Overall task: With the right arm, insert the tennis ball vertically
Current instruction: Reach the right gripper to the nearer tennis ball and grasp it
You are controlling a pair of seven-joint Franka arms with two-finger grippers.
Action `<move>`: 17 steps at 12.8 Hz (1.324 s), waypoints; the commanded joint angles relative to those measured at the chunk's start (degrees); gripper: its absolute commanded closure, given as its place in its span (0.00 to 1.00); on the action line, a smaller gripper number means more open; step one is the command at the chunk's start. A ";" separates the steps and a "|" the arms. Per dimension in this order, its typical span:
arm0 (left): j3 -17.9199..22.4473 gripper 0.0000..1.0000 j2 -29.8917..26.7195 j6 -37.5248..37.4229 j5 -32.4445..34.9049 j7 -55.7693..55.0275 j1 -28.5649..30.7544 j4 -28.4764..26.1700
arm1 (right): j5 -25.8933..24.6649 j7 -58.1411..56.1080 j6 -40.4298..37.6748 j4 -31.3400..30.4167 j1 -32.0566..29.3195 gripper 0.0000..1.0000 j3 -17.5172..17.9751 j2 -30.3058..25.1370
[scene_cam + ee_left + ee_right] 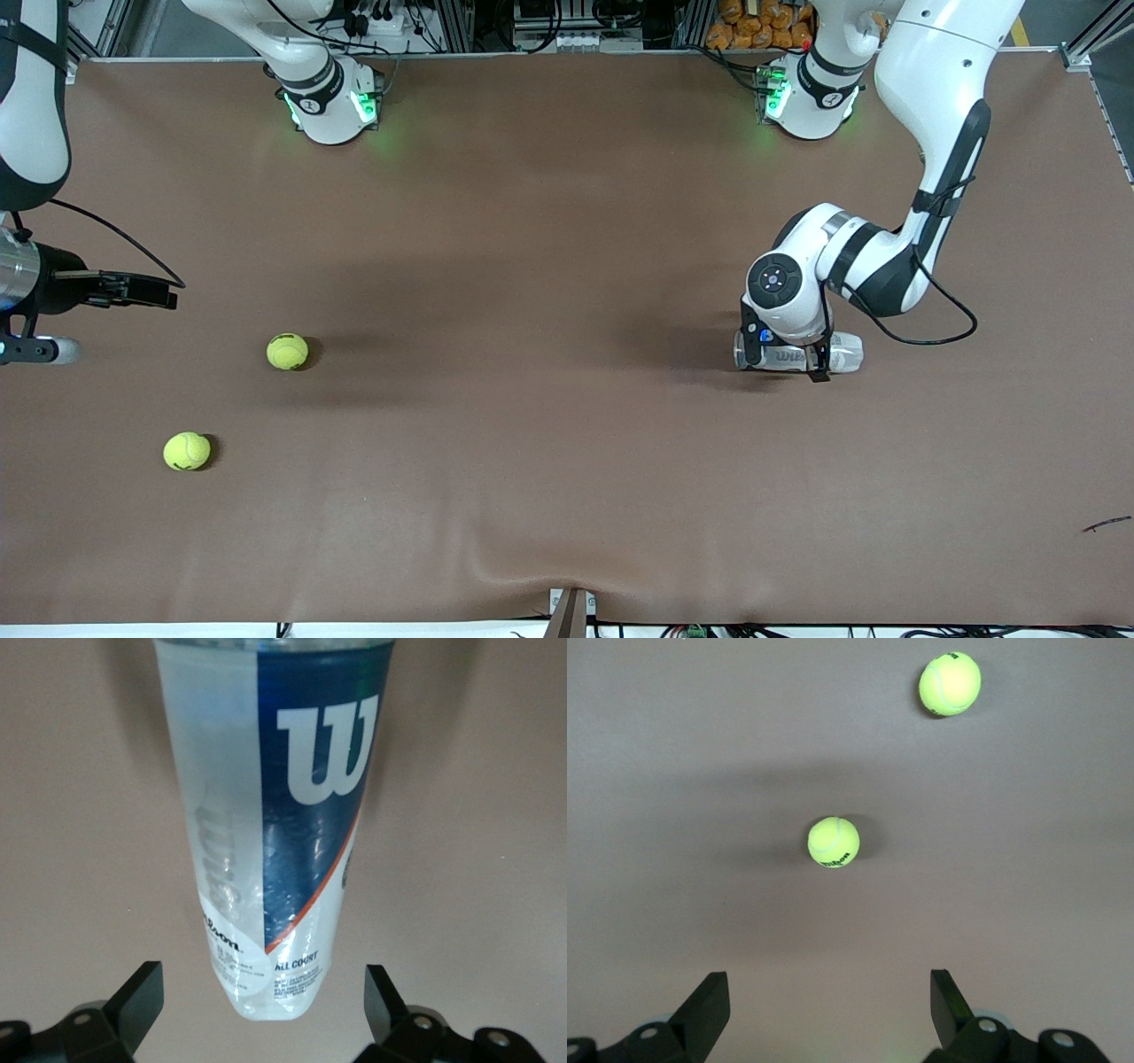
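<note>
**Fingers spread wide on both arms, nothing held**

Fingers on both grippers stand wide apart from where I sit, and neither pair has anything in its grip. My left gripper (787, 361) is down low over the tennis ball can (802, 352), which lies on its side on the brown worktop (549, 461) toward the left arm's end. In the left wrist view the can (279, 824), clear plastic with a blue label and a big white W, runs straight out along the midline between the two black fingers (133, 1001), its end sitting in the gap with bare worktop showing on either side of it. I see no contact between fingers and can.

My right gripper (133, 291) hangs over the worktop at the right arm's end. Taking the front view as a clock face, it sits at about nine o'clock, the can at about three. The task's tennis ball (287, 351) rests on the worktop near that gripper, at roughly eight o'clock. A second tennis ball (187, 451) lies nearer the front camera, well apart from the first.

In the right wrist view both balls show ahead of the open fingers (702, 1005): the first ball (833, 842) about on the midline, the other (950, 683) farther off and to one side.
</note>
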 commanded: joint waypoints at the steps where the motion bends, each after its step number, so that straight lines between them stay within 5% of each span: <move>1: -0.15 0.00 0.95 1.96 1.35 0.58 0.47 -0.30 | 2.63 2.54 1.30 -1.10 -0.17 0.00 0.43 2.15; 8: -0.15 0.00 3.06 2.84 2.93 -0.04 0.91 -0.22 | 1.07 3.60 12.63 -3.91 2.55 0.00 0.34 10.24; 13: 0.11 0.00 4.91 4.25 3.02 -0.39 1.00 -0.13 | -1.58 4.39 25.46 -15.60 3.87 0.00 0.25 10.94; 17: 0.20 0.00 5.53 4.25 3.02 -1.61 0.74 0.31 | -1.67 4.83 26.71 -15.61 2.99 0.00 0.34 15.42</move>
